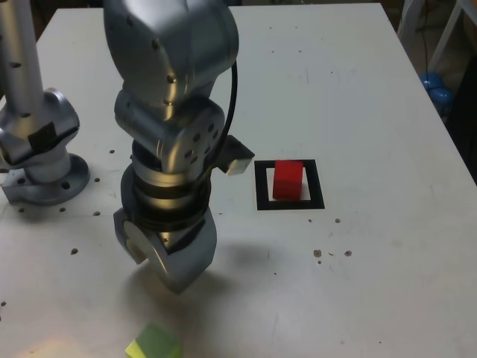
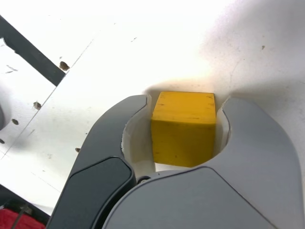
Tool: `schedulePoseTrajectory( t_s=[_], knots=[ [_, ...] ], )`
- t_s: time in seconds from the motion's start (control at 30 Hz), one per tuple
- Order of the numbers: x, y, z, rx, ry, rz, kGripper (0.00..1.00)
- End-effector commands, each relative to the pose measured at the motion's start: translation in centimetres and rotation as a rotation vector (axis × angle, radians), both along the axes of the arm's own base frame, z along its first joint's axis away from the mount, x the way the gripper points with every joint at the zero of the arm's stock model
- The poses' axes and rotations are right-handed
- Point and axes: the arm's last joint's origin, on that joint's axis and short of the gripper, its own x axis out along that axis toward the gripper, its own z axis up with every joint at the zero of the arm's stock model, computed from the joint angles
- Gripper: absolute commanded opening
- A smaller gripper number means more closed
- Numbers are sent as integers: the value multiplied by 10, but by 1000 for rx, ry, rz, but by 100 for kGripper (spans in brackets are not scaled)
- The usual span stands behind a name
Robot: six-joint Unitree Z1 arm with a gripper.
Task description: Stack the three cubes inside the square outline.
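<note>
the gripper (image 2: 183, 112) has its fingers (image 2: 116, 129) clamped on the yellow cube (image 2: 183, 129), low over the white counter (image 2: 157, 43).

I work over a white table (image 1: 373, 97) whose top is scuffed and dotted with small dark holes. Past its far right edge in the exterior view, the floor lies dim, with something blue (image 1: 435, 86) and pale frame legs (image 1: 447, 33) there.
</note>
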Motion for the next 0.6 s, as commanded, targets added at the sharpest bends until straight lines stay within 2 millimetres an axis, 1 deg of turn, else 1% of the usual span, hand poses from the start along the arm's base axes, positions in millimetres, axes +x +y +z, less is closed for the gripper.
schedulePoseTrajectory(
  t_s=[0.0, 0.13, 0.3, 0.43, 0.57],
  knots=[
    [5, 1, 10, 3, -11, 12, 33],
    [19, 8, 33, 4, -25, 59, 33],
    [42, 29, 61, 7, -51, 176, 33],
    [58, 48, 74, 7, -78, 259, 33],
    [73, 69, 80, -1, -93, 331, 33]
  ],
)
